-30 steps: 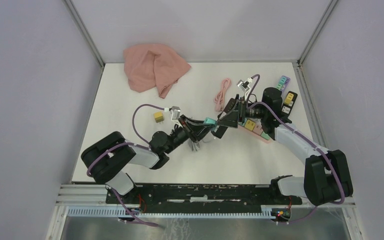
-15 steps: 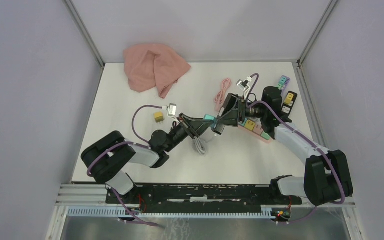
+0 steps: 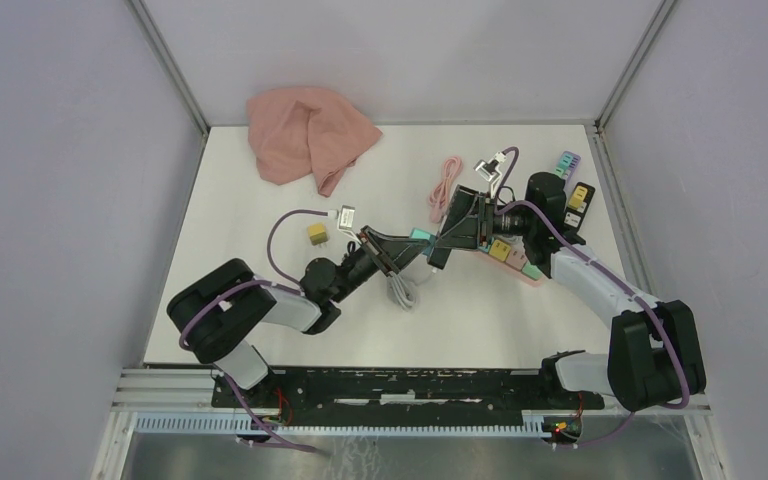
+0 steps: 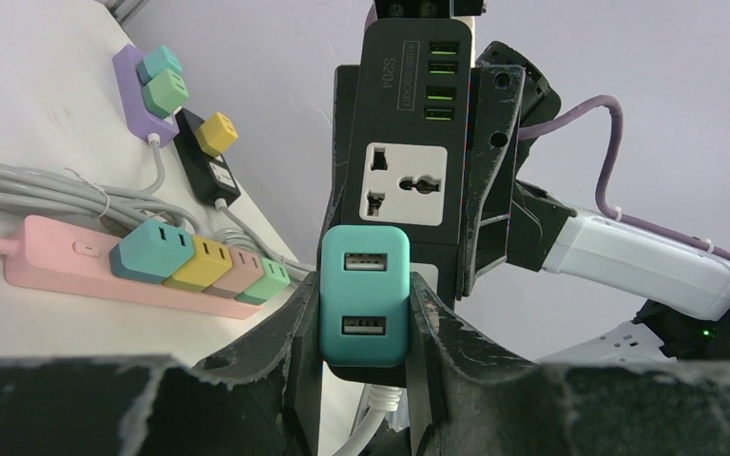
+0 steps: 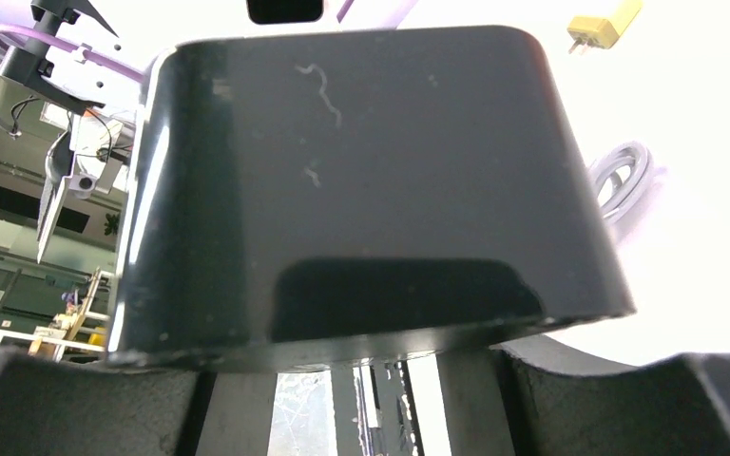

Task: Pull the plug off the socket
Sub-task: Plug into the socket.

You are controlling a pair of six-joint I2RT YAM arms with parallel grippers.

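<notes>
Plug (image 4: 364, 294): teal, two USB ports on its face. Seated against the front of the socket (image 4: 409, 142), just below a free outlet. Not yet pulled off.

Socket: black block with four green ports near its top. Held over mid-bench between the two arms.

Left claw (image 4: 365, 296): clamped on the plug, one finger flat against each side.

Right claw (image 3: 463, 228): clamped on the socket, fingers (image 4: 490, 142) pressed to its two long sides. In the right wrist view the block fills about half the frame.

Bench (image 3: 520, 320): white, walled on three sides.

Pink strip (image 4: 57, 271): flat on the bench to the right of the socket, carrying four small adapters in a row.

Purple strip (image 4: 138, 104) and black strip (image 4: 204, 171): near the right wall, side by side.

Yellow adapter (image 3: 316, 233): loose, near the left arm.

Grey cable (image 3: 401, 292): coiled, below the left claw.

Pink cable (image 3: 446, 186): bundled, beyond the socket.

Cloth (image 3: 308, 133): pink, crumpled, far left corner.
</notes>
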